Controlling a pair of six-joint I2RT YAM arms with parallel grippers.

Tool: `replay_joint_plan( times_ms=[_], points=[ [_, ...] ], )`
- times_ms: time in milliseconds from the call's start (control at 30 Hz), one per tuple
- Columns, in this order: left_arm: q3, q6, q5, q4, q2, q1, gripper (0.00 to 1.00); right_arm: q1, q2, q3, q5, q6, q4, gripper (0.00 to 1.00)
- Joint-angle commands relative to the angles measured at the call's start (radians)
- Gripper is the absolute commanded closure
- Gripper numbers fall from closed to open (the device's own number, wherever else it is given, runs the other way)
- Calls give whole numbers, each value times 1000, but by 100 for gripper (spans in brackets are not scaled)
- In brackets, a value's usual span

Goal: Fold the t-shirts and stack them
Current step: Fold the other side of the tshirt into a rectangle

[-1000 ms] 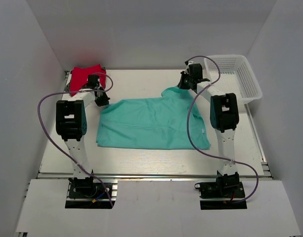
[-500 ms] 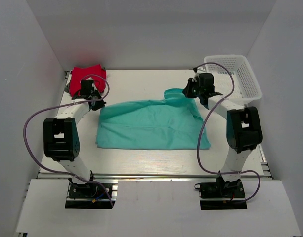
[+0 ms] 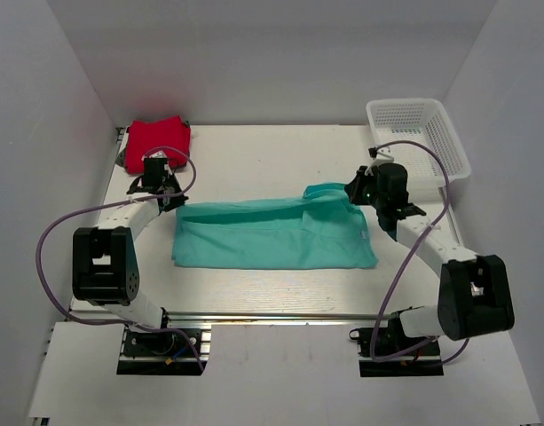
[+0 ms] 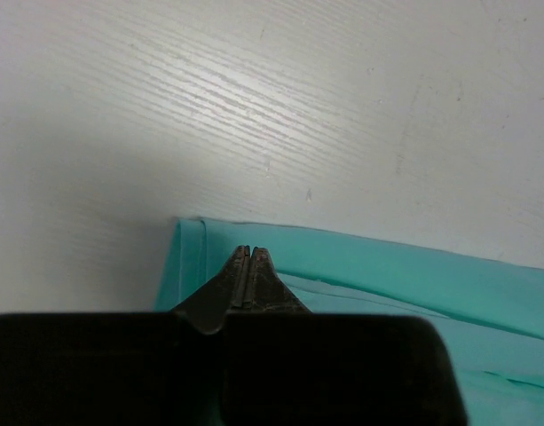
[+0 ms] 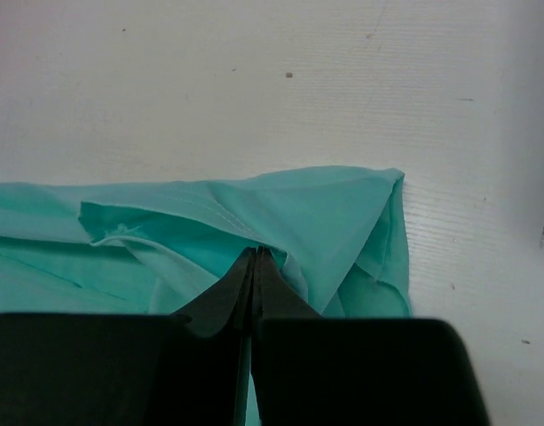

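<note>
Top view, teal t-shirt: the teal t-shirt (image 3: 272, 238) lies across the middle of the table (image 3: 254, 160) as a long band. Its far edge is doubled over toward the near side.
Top view, left gripper: the left gripper (image 3: 169, 197) sits at the band's far left corner, touching the cloth.
Top view, right gripper: the right gripper (image 3: 354, 189) sits at the far right corner, where the fabric rises in a small hump against it.
Top view, red t-shirt: the red t-shirt (image 3: 156, 138) is bunched in the far left corner of the table, just beyond the left gripper and apart from the teal one.
Top view, basket: a white mesh basket (image 3: 449, 133) stands at the far right, beyond the right arm.

Left wrist, left gripper: the left gripper (image 4: 250, 253) has its jaws pressed tight together with no gap, pinching the teal t-shirt (image 4: 387, 275) close to its folded corner.
Left wrist, cloth: the shirt spreads to the right of the tips, with bare table (image 4: 254, 106) ahead and to the left.

Right wrist, right gripper: the right gripper (image 5: 256, 255) is clamped fully closed on the teal t-shirt (image 5: 316, 209), and folds run down into the tips.
Right wrist, cloth: a doubled flap lies just ahead of the tips and the rest trails off left. White table (image 5: 254, 71) lies beyond and to the right.
</note>
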Motion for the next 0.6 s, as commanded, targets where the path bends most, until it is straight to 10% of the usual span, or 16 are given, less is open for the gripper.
replay_joint_plan(
  times_ms=[0,333,467,533,567],
  points=[
    [-24,39,-25,58,-78,0,100,-1,-69,-55,7,1,2,100],
    [-90,48,-22,94,-98,0,100,-1,-197,-201,-29,23,-44,100],
    [-81,22,-44,-16,-98,0,92,1,-243,-267,-90,47,-94,86],
    [-98,-21,-111,-64,-126,0,73,-1,-263,-308,-178,67,-109,67],
    [-115,-49,-146,-99,-178,0,43,-2,-305,-336,-187,69,-135,65]
  ],
)
